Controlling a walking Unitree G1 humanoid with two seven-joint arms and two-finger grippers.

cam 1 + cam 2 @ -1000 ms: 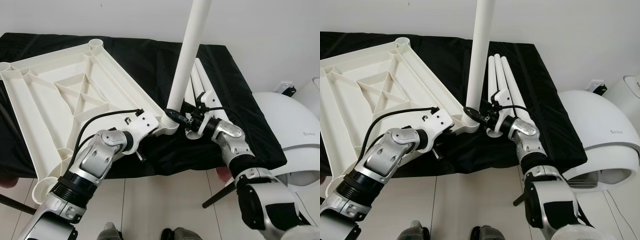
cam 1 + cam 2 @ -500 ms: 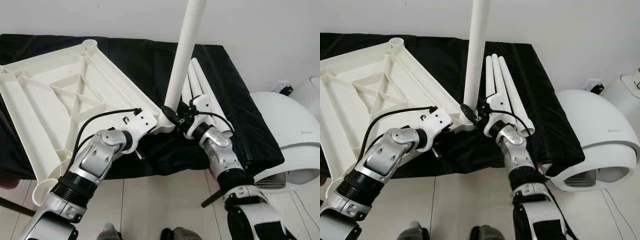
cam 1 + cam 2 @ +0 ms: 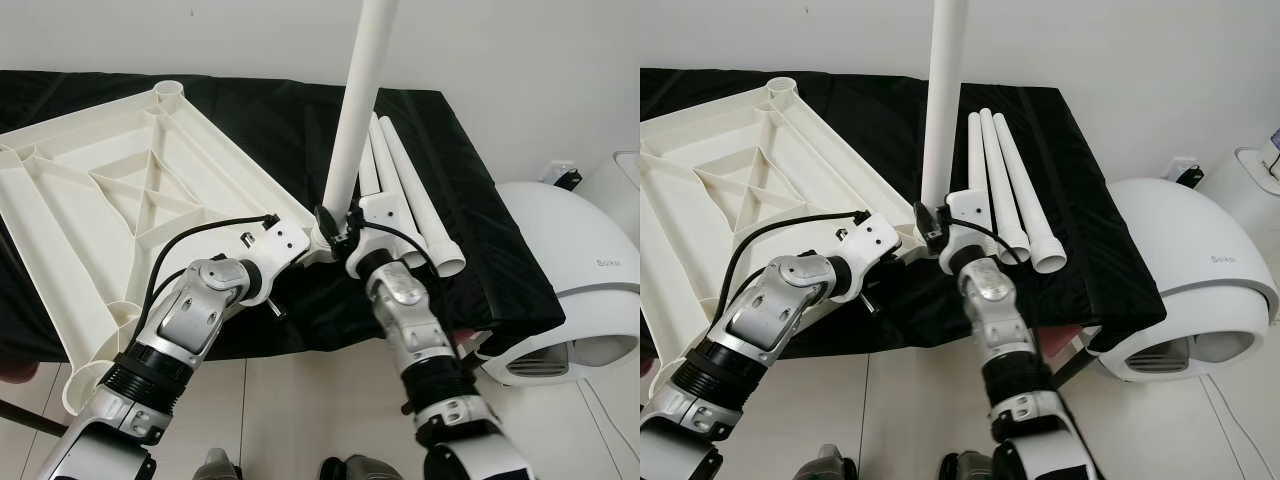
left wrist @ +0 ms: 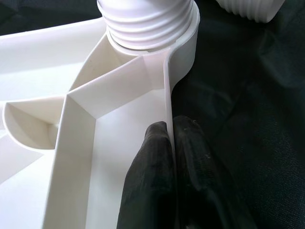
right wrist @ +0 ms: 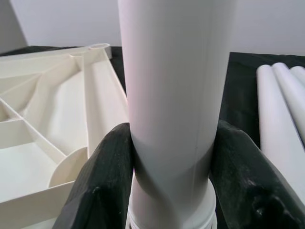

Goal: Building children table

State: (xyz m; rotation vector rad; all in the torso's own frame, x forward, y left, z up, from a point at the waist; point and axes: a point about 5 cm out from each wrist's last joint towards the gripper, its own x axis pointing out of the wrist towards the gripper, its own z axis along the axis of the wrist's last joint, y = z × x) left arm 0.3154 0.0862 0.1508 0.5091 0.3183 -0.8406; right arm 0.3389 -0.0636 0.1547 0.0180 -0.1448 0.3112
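Observation:
The white plastic tabletop point(image 3: 130, 200) lies upside down on a black-draped table, ribs facing up. A white leg point(image 3: 352, 110) stands upright in the threaded corner socket point(image 4: 147, 19) at the tabletop's right. My right gripper point(image 5: 171, 176) is shut on this leg just above the socket, one black finger point(image 5: 107, 176) on each side. My left gripper point(image 4: 170, 129) is shut on the tabletop's thin rim wall right beside that socket. Three spare legs point(image 3: 410, 200) lie side by side on the cloth just right of the standing leg.
A white domed appliance point(image 3: 570, 270) stands on the floor at the right, close to the table's corner. The black cloth point(image 3: 470, 190) hangs over the near edge. A white wall runs behind the table. Pale floor tiles point(image 3: 300, 410) lie below my arms.
My right forearm has swung in from the right to just in front of the leg, still gripping its base. The leg stands straighter. The left gripper keeps its hold.

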